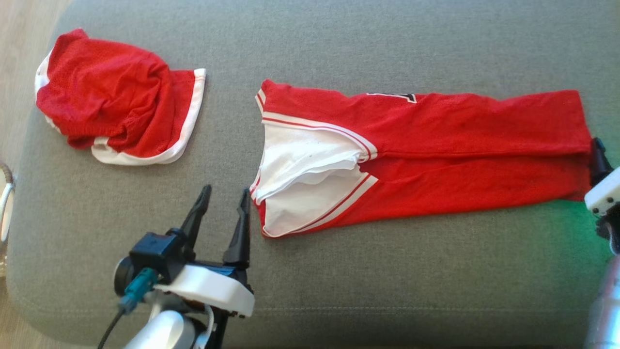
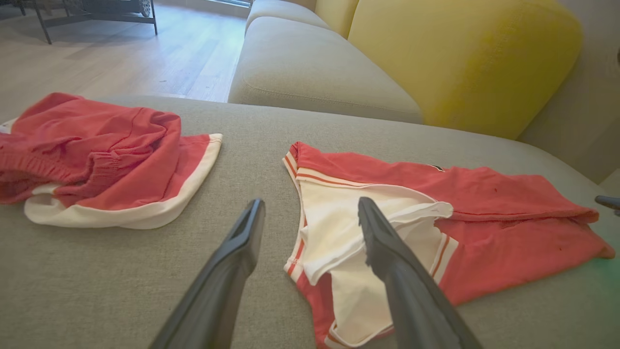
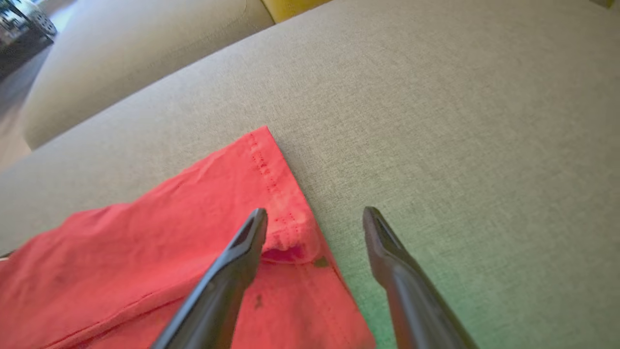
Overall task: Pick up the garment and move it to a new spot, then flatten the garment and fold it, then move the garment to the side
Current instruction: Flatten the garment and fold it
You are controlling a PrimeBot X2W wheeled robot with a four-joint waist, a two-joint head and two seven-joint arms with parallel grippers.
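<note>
The garment [image 1: 460,145] is a red mesh jersey with white trim, folded lengthwise and lying flat across the grey cushion [image 1: 387,281]. My left gripper [image 1: 225,191] stands open and empty just left of the jersey's white-lined neck end [image 2: 339,232]. In the left wrist view the left gripper [image 2: 311,202] has its right finger above that white lining. At the jersey's other end, my right gripper [image 1: 599,160] hovers open over the hem corner [image 3: 286,218]. In the right wrist view the right gripper [image 3: 315,212] straddles the hem edge, with the red cloth [image 3: 145,242] spreading left.
A second red garment [image 1: 116,97] with white bands lies crumpled at the cushion's far left [image 2: 97,150]. A yellow back cushion [image 2: 460,58] and another grey seat [image 2: 310,72] stand behind. Wooden floor [image 2: 121,58] lies past the cushion's left edge.
</note>
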